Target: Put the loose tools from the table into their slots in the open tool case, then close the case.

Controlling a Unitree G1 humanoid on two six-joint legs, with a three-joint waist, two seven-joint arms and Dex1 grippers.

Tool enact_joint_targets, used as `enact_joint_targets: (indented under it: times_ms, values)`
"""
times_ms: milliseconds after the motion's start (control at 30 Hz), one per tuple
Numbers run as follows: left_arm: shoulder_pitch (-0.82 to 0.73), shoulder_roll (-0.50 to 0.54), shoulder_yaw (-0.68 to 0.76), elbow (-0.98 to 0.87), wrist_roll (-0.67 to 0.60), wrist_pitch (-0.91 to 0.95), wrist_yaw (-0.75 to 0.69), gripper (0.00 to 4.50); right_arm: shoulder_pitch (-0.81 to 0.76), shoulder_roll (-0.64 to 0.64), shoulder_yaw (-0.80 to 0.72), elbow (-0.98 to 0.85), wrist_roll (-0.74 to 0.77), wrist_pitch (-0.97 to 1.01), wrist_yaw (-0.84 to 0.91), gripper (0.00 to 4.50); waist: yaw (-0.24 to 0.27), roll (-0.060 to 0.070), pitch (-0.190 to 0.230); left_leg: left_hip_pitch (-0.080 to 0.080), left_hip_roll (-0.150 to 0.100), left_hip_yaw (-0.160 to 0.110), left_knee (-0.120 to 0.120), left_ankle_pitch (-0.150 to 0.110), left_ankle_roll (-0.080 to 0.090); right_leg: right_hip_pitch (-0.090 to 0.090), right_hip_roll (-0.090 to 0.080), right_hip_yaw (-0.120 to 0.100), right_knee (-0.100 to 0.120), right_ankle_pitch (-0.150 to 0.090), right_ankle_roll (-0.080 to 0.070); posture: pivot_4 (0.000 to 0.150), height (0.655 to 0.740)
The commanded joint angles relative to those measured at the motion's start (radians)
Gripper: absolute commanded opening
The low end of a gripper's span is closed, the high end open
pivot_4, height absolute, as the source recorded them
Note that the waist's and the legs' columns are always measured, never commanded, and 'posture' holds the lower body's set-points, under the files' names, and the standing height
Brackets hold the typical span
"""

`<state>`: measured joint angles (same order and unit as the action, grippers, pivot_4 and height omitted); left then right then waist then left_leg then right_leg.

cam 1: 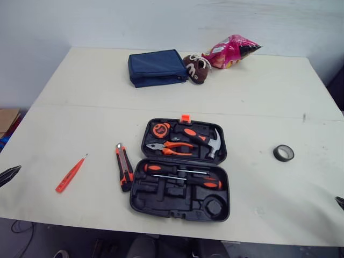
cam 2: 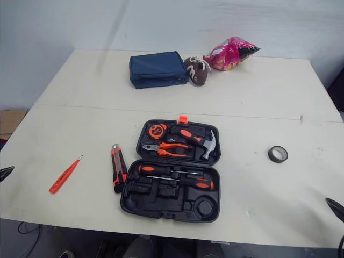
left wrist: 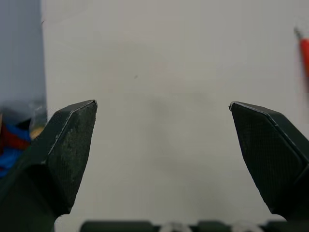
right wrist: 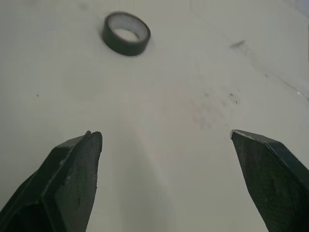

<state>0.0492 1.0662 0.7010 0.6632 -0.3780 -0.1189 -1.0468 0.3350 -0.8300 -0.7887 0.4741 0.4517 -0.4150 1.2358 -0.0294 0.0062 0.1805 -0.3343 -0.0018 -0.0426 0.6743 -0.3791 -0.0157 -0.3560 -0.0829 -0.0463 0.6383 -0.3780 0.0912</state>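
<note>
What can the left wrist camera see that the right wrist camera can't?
Left wrist view: the left gripper, open, the red tester tip and some clutter past the table edge. Right wrist view: the right gripper, open, and the tape roll. Both: bare white table.

**Truncated, blurred and illegible items**

In the head views the left gripper (left wrist: 163,104) and right gripper (right wrist: 166,133) were cut by the picture edges, one black fingertip (cam 1: 11,174) of each showing. The red screwdriver (cam 1: 70,173) was cropped to a sliver in the left wrist view. Objects (left wrist: 19,140) past the table (cam 1: 64,80) edge there were blurred beyond identification. The snack bag (cam 1: 232,51) print was too small to read.
</note>
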Motion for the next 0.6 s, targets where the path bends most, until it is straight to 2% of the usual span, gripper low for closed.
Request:
enact_joint_targets:
  times_ms: [33,267,333,500,600]
  values:
    - [0.005,-0.001,0.024,-0.081,-0.039,0.028,-0.012,4.5,-0.017,0.006,0.019,-0.093,0.063,0.037,0.013,4.44,-0.002,0.0,0.0,0.0,0.0,0.0,0.0,0.0,0.0,0.0,0.0,0.0,0.0,0.0,0.0,0.15,0.74]
    - [0.076,-0.048,0.005,-0.392,-0.122,0.271,-0.023,4.5,-0.055,0.083,0.138,-0.504,0.262,0.249,-0.003,4.44,0.003,0.001,0.001,-0.001,0.0,0.0,0.001,0.0,0.0,-0.001,0.0,0.0,0.001,0.0,0.0,0.15,0.74]
    - [0.127,-0.045,0.008,-0.476,-0.134,0.41,0.009,4.5,-0.054,0.103,0.182,-0.628,0.303,0.293,-0.015,4.44,0.004,0.001,0.001,-0.001,0.001,-0.001,0.0,0.0,0.0,-0.001,0.0,0.0,0.001,0.0,0.0,0.15,0.74]
    - [0.207,-0.049,0.027,-0.64,-0.166,0.652,0.069,4.5,-0.083,0.15,0.264,-0.816,0.354,0.366,-0.076,4.44,0.006,0.001,0.001,-0.002,0.0,-0.002,0.001,0.0,0.0,0.0,0.0,0.0,-0.001,0.0,0.0,0.15,0.74]
    - [0.255,-0.059,0.03,-0.715,-0.161,0.731,0.088,4.5,-0.083,0.19,0.342,-0.913,0.323,0.342,-0.071,4.44,0.006,0.001,0.001,-0.001,0.0,-0.002,0.001,0.0,0.0,0.0,0.0,0.0,-0.001,0.0,0.0,0.15,0.74]
